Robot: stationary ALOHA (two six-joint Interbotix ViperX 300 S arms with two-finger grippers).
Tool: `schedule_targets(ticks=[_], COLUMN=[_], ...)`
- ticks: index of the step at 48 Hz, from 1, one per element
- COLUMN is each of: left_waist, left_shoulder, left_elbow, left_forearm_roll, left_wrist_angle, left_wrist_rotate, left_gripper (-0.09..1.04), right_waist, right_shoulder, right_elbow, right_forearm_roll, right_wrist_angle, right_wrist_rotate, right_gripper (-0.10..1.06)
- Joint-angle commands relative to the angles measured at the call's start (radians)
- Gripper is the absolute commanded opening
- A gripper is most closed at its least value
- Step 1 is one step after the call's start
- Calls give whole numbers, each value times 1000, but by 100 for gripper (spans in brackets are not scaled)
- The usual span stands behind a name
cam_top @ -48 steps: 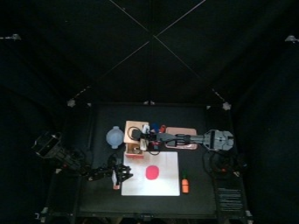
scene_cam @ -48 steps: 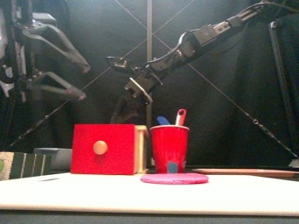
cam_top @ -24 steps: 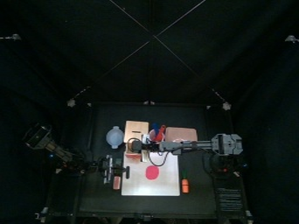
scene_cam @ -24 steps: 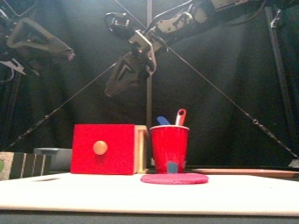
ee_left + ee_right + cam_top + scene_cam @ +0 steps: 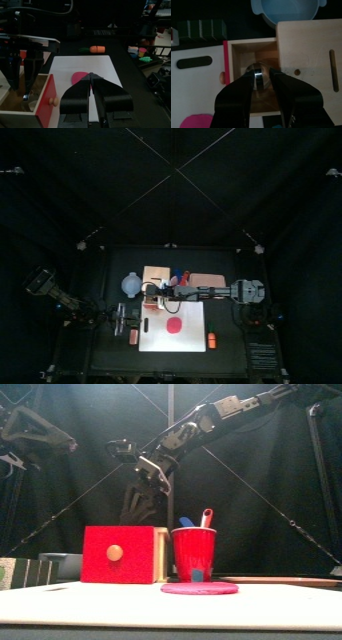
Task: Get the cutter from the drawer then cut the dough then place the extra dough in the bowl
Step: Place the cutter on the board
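Note:
The wooden box (image 5: 160, 276) has its red drawer (image 5: 115, 554) pulled out toward the front. The round metal cutter (image 5: 258, 76) lies inside the drawer. My right gripper (image 5: 260, 75) hangs open above the drawer (image 5: 48, 98), its jaws on either side of the cutter, which they do not grip. In the front view the right gripper (image 5: 135, 506) reaches down to the top of the box. The pink dough (image 5: 175, 327) lies flat on the white board (image 5: 195, 312). The left gripper (image 5: 90, 76) is shut and empty, near the board's left edge and pointing across the dough (image 5: 79, 76).
The blue-grey bowl (image 5: 130, 283) stands left of the box, beyond its far end in the right wrist view (image 5: 288, 10). A red cup (image 5: 194, 554) with toy knives stands right of the box. An orange toy (image 5: 210, 339) lies just off the board's front right. Dark green sushi blocks (image 5: 204, 27) lie beside the bowl.
The right gripper's jaws have opened, and it has swung over the open drawer. The left gripper's jaws have come together and its arm has drawn back to the left.

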Motion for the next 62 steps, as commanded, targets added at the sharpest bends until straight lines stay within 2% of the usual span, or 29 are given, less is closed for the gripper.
schedule_targets(ticks=[1, 10, 20, 29, 34, 38, 43, 47, 51, 57, 62], left_waist=[3, 5, 8, 11, 12, 12, 12, 14, 25, 32, 48], left_shoulder=[-3, -2, -2, -2, -2, -2, -2, -2, 3, 9, 11], left_elbow=[-8, -2, 8, 17, 12, 12, 15, 14, 5, -5, -6], left_forearm_roll=[2, 0, -25, -66, -66, -67, -72, -75, -72, -69, -71], left_wrist_angle=[-6, -6, -6, -5, -3, -2, 5, 5, 5, 5, 5], left_wrist_rotate=[0, -2, -2, -3, -3, -3, -5, -3, -3, -2, -3], left_gripper=[46, 46, 46, 46, 46, 46, 46, 46, 46, 46, 46], right_waist=[-6, -2, 9, 48, 61, 75, 114, 156, 198, 256, 325], right_shoulder=[-9, 14, -3, -78, -118, -149, -201, -252, -319, -446, -565], right_elbow=[-21, -25, -51, -141, -181, -184, -138, -52, 66, 259, 445], right_forearm_roll=[0, -3, 3, -8, -46, -78, -80, -78, -91, -107, -133], right_wrist_angle=[0, 2, 12, 129, 204, 265, 368, 402, 394, 327, 236], right_wrist_rotate=[-2, -3, -2, -3, -3, 0, 11, 63, 141, 249, 364], right_gripper=[70, 66, 40, 40, 40, 40, 40, 40, 40, 40, 40])
